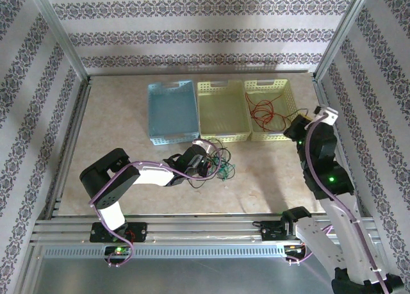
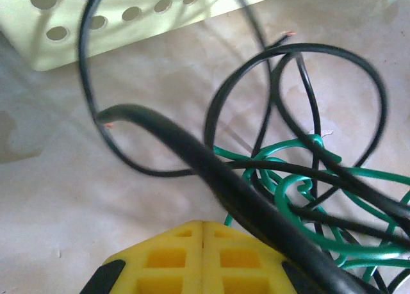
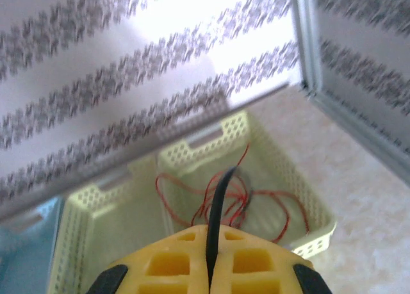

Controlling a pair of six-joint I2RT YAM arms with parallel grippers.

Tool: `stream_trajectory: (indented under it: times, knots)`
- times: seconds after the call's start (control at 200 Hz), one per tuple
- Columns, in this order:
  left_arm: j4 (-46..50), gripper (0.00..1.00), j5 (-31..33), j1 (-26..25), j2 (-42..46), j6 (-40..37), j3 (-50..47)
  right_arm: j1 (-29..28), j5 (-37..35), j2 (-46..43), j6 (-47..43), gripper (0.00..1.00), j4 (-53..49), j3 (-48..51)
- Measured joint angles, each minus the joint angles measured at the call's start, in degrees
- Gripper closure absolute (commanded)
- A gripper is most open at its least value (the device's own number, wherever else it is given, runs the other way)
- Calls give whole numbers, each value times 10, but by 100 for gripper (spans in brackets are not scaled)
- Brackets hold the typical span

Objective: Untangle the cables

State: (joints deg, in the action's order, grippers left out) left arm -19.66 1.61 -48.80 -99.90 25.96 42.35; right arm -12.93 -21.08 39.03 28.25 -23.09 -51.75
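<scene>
Right tool (image 3: 210, 233) is clenched on a dark strand (image 3: 221, 204); left tool (image 2: 204, 233) clenched too, black cable (image 2: 192, 145) crossing it. Desk (image 1: 122, 127) lies bare leftward. Green cable (image 2: 311, 140) tangles with the black just before the middle basket (image 1: 224, 138) rim; red cable (image 1: 262, 108) lies inside the right basket (image 1: 272, 84).

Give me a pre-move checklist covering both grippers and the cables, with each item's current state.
1. Red cable separated, lying in the right-hand yellow basket: ok.
2. Black cable free of the green cable: not ok, they cross in a tangle on the table.
3. Left gripper shut: ok.
4. Left gripper actually pinching the black cable: cannot tell.
5. Right gripper shut on a black strand: ok.
6. Whether that black strand belongs to the tangle: cannot tell.
</scene>
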Motion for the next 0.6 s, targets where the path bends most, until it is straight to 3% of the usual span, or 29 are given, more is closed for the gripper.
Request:
stream_trajectory:
  times: [0.185,0.6]
  knots:
    - [0,100,2,0,0,0,-5,16,-12,4,-17,100,18,-42]
    - [0,100,0,0,26,0,-22,16,153,184,-27,100,76,-160]
